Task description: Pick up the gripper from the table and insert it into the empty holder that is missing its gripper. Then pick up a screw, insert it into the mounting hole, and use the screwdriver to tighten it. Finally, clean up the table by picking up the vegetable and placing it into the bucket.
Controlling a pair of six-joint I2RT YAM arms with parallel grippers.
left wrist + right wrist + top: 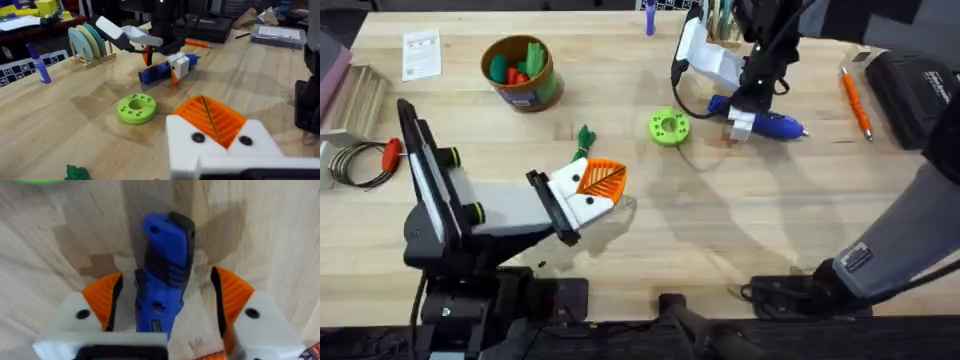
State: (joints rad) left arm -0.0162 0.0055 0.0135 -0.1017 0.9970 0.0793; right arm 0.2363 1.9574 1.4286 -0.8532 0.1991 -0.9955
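Both pads of the right gripper [167, 305], spread wide, straddle the screwdriver [165, 275], whose length runs straight ahead between them

Light wood butcher-block table [720, 230]; cluttered dark bench [30, 30] behind.

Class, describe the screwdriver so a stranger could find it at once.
Start at the lime-green disc mid-table. Just right of it lies the screwdriver, between the right gripper's open fingers. It is thick and blue, unlike the thin orange pen farther right.
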